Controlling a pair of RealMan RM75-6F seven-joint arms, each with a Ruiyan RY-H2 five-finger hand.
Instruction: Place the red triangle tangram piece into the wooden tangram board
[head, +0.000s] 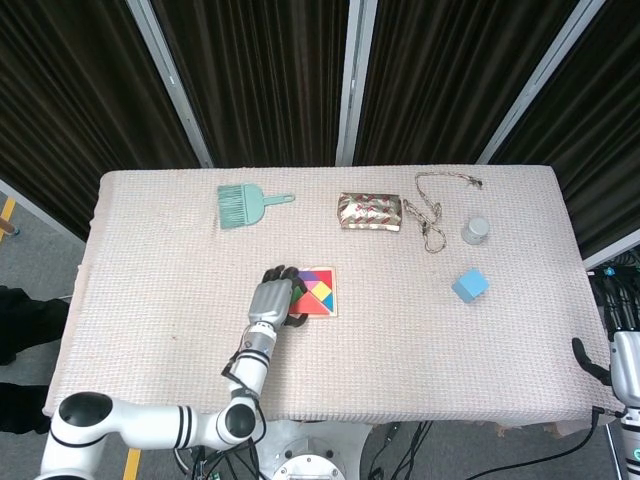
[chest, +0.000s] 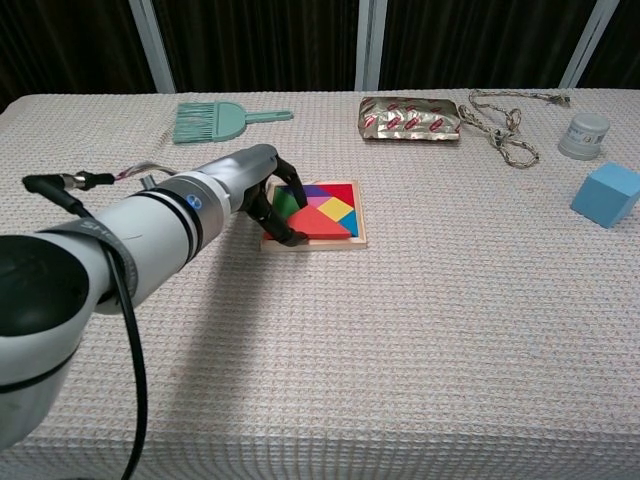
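Note:
The wooden tangram board (chest: 363, 228) lies left of the table's middle, with several coloured pieces in it. The red triangle piece (chest: 322, 224) lies over the board's near-left part, its left corner pinched by my left hand (chest: 262, 192). The fingers (chest: 288, 236) curl around that corner at the board's left rim. From above, the left hand (head: 271, 300) covers the left side of the board (head: 334, 292), and the red triangle (head: 313, 305) shows beside it. My right hand (head: 618, 366) sits off the table's right front corner; how its fingers lie is unclear.
A teal hand brush (chest: 207, 120) lies at the back left. A foil packet (chest: 410, 119) and a coiled cord (chest: 500, 125) lie at the back middle. A small grey jar (chest: 585, 135) and a blue cube (chest: 606, 194) stand at the right.

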